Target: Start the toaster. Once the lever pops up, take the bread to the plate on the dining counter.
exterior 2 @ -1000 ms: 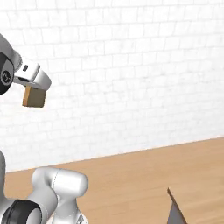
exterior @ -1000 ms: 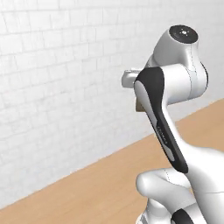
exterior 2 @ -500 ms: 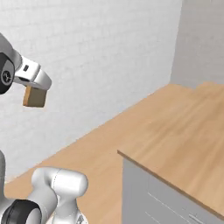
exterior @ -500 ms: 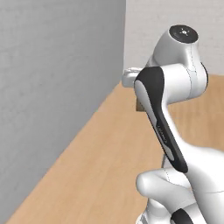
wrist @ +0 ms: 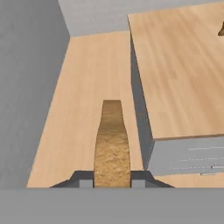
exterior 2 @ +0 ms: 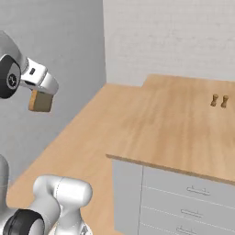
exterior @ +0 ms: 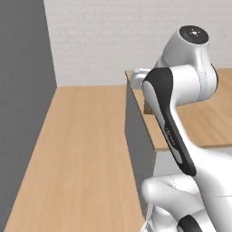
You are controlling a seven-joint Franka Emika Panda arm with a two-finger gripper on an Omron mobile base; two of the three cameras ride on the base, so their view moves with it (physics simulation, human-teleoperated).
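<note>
Between my fingers (wrist: 83, 177) sits the bread (wrist: 112, 146), clamped on its two flat faces so that the slice stands edge-on to the hand camera, its crust running away from me along the line of the gripper (wrist: 112, 178). Jaws are partly closed, held apart by the thickness of the slice. From the right base view the gripper (exterior 2: 41, 94) hangs high at the left of frame with the bread (exterior 2: 40, 102) jutting below it, golden-brown, clear of every surface. From the left base view my own forearm covers most of the hand; a small brown corner of bread (exterior: 147, 108) shows beside the dark link.

Below the bread: wood floor (wrist: 83, 100). To the hand's right and forward: the counter (wrist: 179, 74), light wood top over grey drawer fronts (wrist: 188, 155); its near corner lies just right of the slice in the hand view, with the bread off its edge, not above the top. Far across that top, two small brown pegs (exterior 2: 219, 101), upright, side by side. To the hand's left: grey wall (wrist: 26, 83). Ahead: white brick wall (exterior 2: 174, 32).
</note>
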